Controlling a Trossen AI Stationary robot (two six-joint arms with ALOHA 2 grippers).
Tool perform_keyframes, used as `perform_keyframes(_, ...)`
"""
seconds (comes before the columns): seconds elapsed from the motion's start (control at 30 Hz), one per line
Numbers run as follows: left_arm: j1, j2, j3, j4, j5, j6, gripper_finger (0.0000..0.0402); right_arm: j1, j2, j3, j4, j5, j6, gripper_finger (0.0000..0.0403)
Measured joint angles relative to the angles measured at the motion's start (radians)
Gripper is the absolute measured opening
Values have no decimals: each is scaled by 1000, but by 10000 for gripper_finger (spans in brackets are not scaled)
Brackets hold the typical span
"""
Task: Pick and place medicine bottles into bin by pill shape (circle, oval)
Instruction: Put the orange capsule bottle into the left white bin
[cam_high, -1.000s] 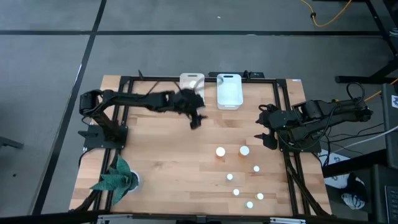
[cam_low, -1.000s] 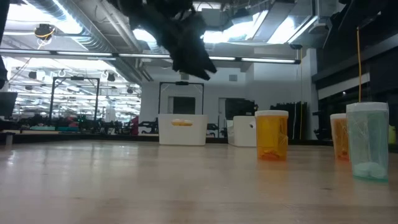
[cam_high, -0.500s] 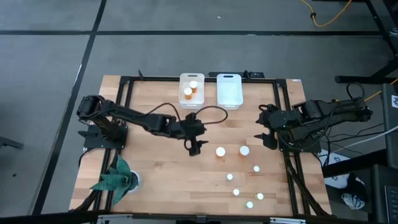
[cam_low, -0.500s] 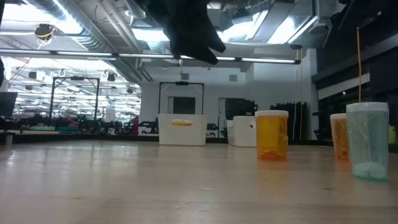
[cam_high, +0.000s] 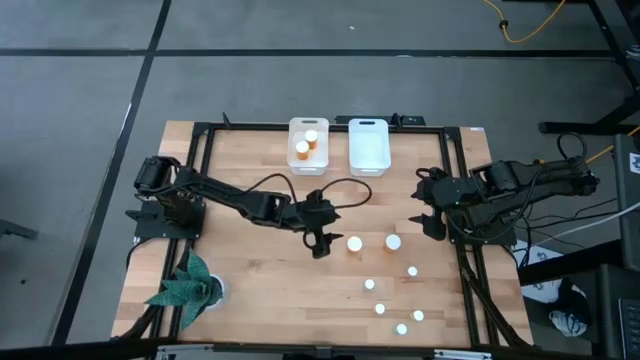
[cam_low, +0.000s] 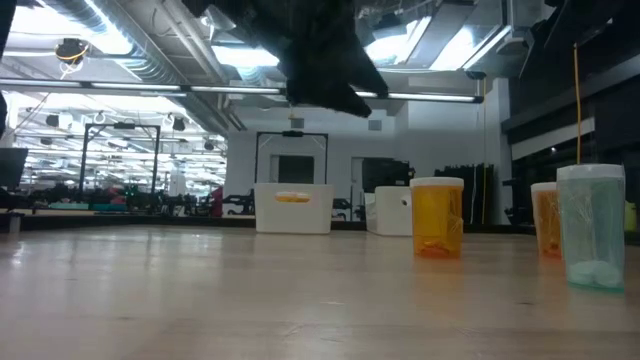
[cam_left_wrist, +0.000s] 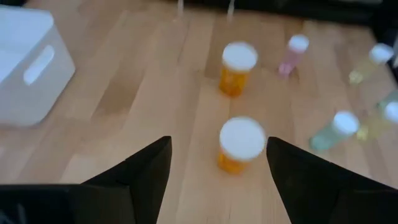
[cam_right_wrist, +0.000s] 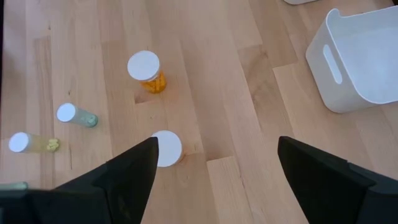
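Observation:
Two orange bottles with white caps (cam_high: 354, 243) (cam_high: 393, 242) stand on the wooden table, with several smaller pale bottles (cam_high: 380, 309) nearer the front right. Two more orange bottles (cam_high: 309, 142) stand in the left white bin (cam_high: 295, 128). The right white bin (cam_high: 368, 160) holds nothing that shows. My left gripper (cam_high: 320, 243) is open and hangs above the table just left of the nearer orange bottle (cam_left_wrist: 241, 144), which shows ahead between its fingers. My right gripper (cam_high: 425, 217) is open and empty at the table's right.
A green plant-like thing (cam_high: 185, 287) stands at the table's near left corner. The black frame rails (cam_high: 462, 270) run along the table's sides. In the low view the orange bottles (cam_low: 437, 217) and a pale green one (cam_low: 592, 228) stand at the right.
My left gripper has gone from the left white bin toward the table's near edge and a little right, ending beside the nearer orange bottle. With the arm gone, the two orange bottles in that bin show.

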Motion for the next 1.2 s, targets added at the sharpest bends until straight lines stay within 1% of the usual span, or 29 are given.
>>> perform_keyframes(0.1,-24,0,2,64,1,24,254,0,0,0,0,0,-1,330)
perform_keyframes(0.27,-73,8,75,58,-4,107,254,0,0,0,0,0,0,330)
perform_keyframes(0.33,-84,12,97,5,-34,112,254,0,0,0,0,0,1,330)
perform_keyframes(0.43,-85,11,114,-33,-51,103,254,0,0,0,0,0,3,330)
perform_keyframes(0.53,-89,12,112,-93,-52,64,254,0,0,0,0,0,3,330)
perform_keyframes(0.67,-101,12,112,-154,-51,58,254,0,0,0,0,0,0,330)
perform_keyframes(0.8,-117,12,112,-166,-48,105,254,0,0,0,0,0,0,330)
perform_keyframes(0.97,-127,81,112,-158,29,88,254,0,0,0,1,0,0,330)
perform_keyframes(1.1,-121,161,111,-149,12,91,254,0,0,0,2,0,0,330)
perform_keyframes(1.2,-113,193,111,-141,-22,93,254,0,0,0,1,0,0,330)
